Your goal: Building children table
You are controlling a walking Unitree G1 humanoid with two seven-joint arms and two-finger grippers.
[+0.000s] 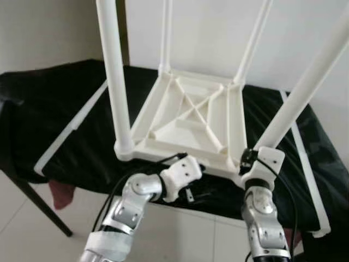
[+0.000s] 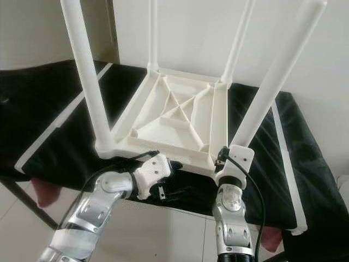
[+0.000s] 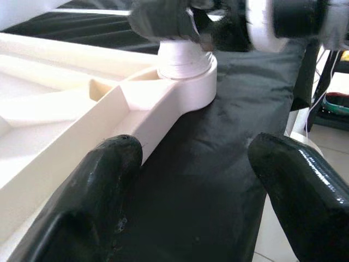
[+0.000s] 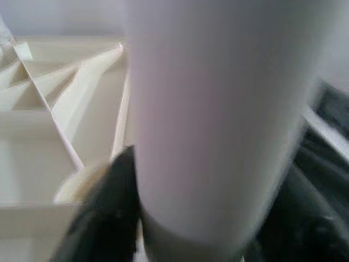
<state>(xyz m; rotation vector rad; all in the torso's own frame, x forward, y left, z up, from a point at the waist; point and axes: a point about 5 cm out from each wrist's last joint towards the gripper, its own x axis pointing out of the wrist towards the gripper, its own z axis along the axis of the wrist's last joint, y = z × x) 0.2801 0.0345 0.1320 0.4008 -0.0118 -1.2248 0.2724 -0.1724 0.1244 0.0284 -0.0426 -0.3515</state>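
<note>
Nearest the camera, the two silver arms reach up to the front edge of a cloth-covered table; the left gripper (image 3: 191,180) sits by the near rim of the upturned children's table (image 1: 188,117), its fingers (image 3: 92,191) spread wide, one against the white rim and the other over the black cloth (image 1: 65,103); the right gripper (image 1: 252,162) is at the near right corner, where its fingers appear to close around the base of the near right leg (image 1: 305,90), though the wrist view is blurred; the white tabletop lies underside up on the cloth, ribs showing; the near left leg (image 1: 115,71) stands in its socket; farther back, two more legs rise before a pale wall (image 1: 212,27).
</note>
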